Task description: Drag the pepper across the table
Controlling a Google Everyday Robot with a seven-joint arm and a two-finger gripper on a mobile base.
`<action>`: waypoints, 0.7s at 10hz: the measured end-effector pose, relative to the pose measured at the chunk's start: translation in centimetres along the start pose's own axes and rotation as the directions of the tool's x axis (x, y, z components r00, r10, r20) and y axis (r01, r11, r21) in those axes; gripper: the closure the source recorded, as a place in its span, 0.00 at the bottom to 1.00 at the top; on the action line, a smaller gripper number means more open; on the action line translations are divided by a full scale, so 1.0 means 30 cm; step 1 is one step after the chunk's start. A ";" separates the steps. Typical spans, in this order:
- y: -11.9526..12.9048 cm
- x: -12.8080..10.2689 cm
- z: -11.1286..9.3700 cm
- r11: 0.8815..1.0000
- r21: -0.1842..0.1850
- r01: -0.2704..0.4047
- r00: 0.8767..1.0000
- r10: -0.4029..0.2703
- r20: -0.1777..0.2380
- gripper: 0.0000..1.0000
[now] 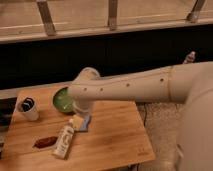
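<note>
The arm [130,87] reaches in from the right, and its end bends down over the middle of the table [117,137]. The gripper [76,119] hangs at that end, high over the table, in view right by the blue sponge [85,123] and the top of the white bottle [63,141]. It is mostly hidden under the wrist, so whether it is apart or together cannot be told. It holds nothing that can be seen.

The pepper [45,142] lies flat on the front-left part of the table, just left of the bottle and apart from it. Its long axis runs roughly left-right, with the right end tipped slightly toward the back.

Key relation: the pepper is to the left of the gripper in view and nearer the front edge, and the bottle lies partly between them. A straight path would likely clip the bottle, so the gripper probably has to go over or around it. There is only one arm, so no choice of side.

The green bowl [62,100] and the cup [28,108] sit at back left, away from the pepper. The pepper is untouched and the drag has not started.
</note>
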 end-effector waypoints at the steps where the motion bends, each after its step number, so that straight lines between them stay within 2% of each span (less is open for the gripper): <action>1: 0.034 -0.053 0.013 1.000 -0.008 0.024 1.000 -0.024 0.007 0.20; 5: 0.035 -0.061 0.015 1.000 -0.004 0.027 1.000 -0.027 0.006 0.20; 7: 0.034 -0.040 0.018 1.000 -0.010 0.016 1.000 -0.016 0.012 0.20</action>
